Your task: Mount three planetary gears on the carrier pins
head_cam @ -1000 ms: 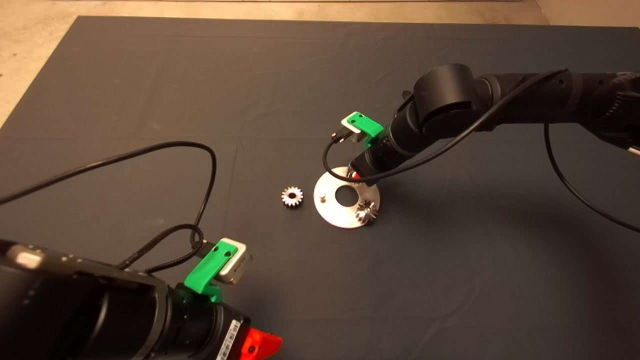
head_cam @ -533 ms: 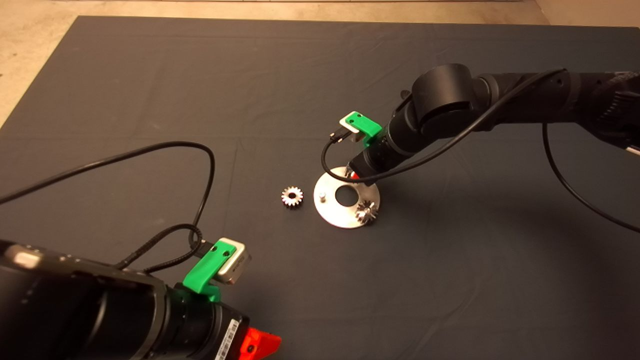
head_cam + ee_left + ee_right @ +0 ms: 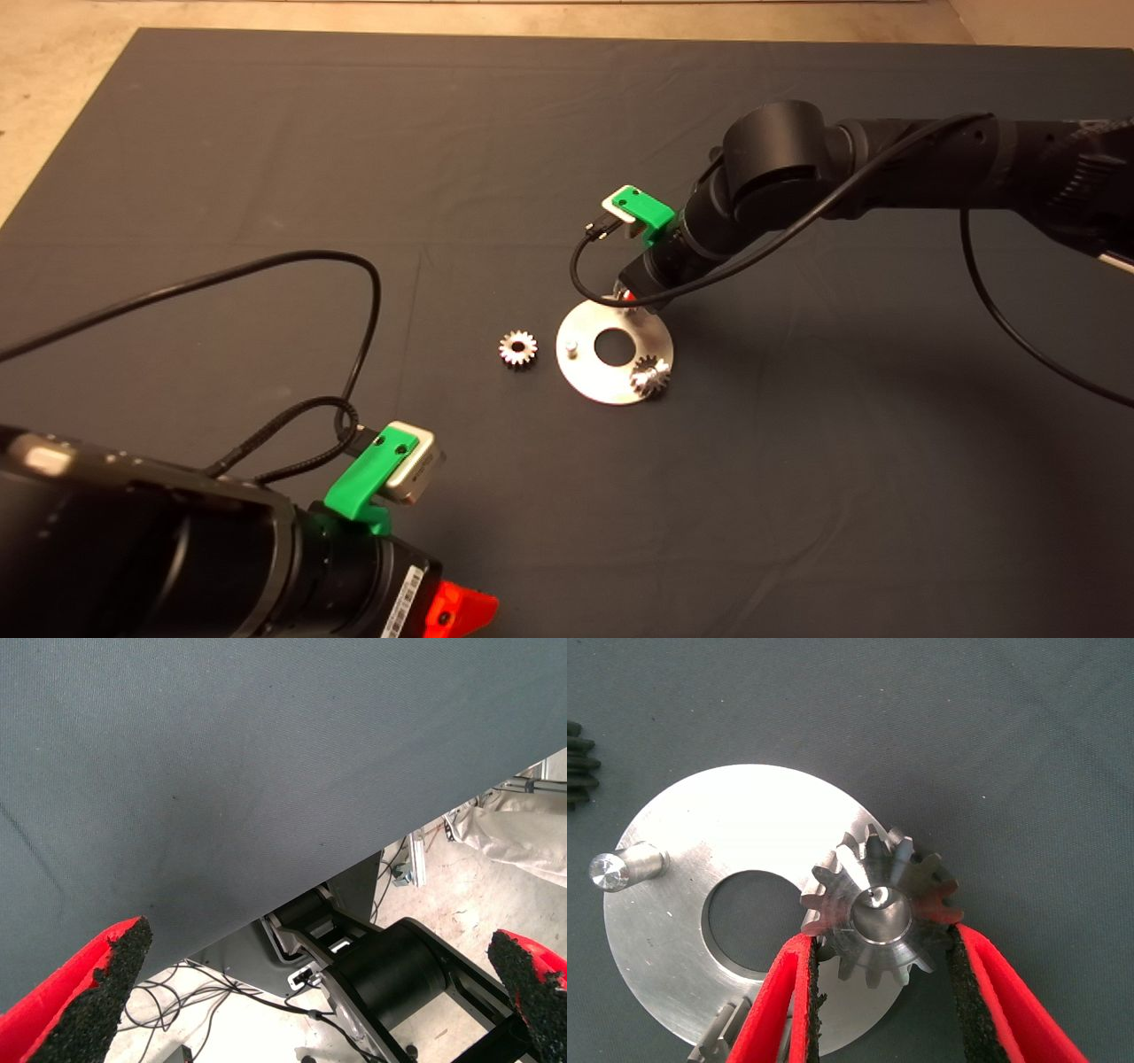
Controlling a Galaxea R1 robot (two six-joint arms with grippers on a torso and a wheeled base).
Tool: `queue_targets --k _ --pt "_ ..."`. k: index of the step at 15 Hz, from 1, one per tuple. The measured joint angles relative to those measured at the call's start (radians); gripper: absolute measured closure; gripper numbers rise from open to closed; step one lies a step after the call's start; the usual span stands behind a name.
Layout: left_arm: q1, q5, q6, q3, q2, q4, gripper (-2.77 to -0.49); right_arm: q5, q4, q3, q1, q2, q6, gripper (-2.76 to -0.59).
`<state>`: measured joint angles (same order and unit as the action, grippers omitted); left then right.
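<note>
The silver carrier disc (image 3: pixel 592 376) lies mid-mat. One planetary gear (image 3: pixel 650 376) sits on its near-right pin. A second gear (image 3: pixel 877 908) is held above the far pin, whose tip shows in the gear's centre hole. My right gripper (image 3: pixel 625 297) hovers over that far edge, and in the right wrist view the gripper (image 3: pixel 878 934) is closed, its fingers (image 3: pixel 788 1010) gripping this gear. The left pin (image 3: pixel 572 346) is bare and also shows in the right wrist view (image 3: pixel 625 866). A third gear (image 3: pixel 517 347) lies flat on the mat left of the disc.
My left gripper (image 3: pixel 461 611) is parked at the mat's lower left edge, open and empty. Its wrist view shows the gripper (image 3: pixel 314 992) over the mat's edge above floor equipment. A black cable (image 3: pixel 354 292) loops over the mat on the left.
My right arm has moved a little toward the far side. The held gear has moved with it; the other gears, the disc and the left arm have not moved.
</note>
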<state>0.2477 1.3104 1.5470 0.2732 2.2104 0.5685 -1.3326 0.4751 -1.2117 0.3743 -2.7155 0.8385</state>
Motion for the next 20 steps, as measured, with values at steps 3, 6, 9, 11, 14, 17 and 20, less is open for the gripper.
queue_targets --k 3,6,9,11,14,17,20 --pt "0.0 0.0 0.0 0.0 0.0 0.0 -2.77 -0.001 0.0 -0.001 0.0 0.0 0.0 -0.83" --pt "0.0 -0.002 0.0 0.0 -0.016 0.0 -2.77 -0.002 0.0 -0.001 0.0 0.0 0.0 -0.83" --pt "0.0 -0.008 -0.013 0.0 -0.056 0.0 -2.77 -0.008 0.0 -0.001 0.0 -0.001 0.0 -0.83" --pt "0.0 -0.034 -0.016 0.0 -0.064 0.0 -2.77 -0.017 0.0 -0.001 0.0 -0.002 0.0 -0.83" --pt "0.0 -0.036 -0.016 0.0 -0.064 0.0 -2.77 -0.024 0.0 -0.001 -0.001 -0.002 0.0 -0.83" --pt "0.0 -0.036 -0.016 0.0 -0.064 0.0 -2.77 -0.025 0.002 -0.001 -0.006 -0.002 0.0 -0.83" --pt "0.0 -0.036 -0.017 0.0 -0.064 0.0 -2.77 -0.026 0.004 -0.001 -0.008 -0.002 0.0 -0.83"
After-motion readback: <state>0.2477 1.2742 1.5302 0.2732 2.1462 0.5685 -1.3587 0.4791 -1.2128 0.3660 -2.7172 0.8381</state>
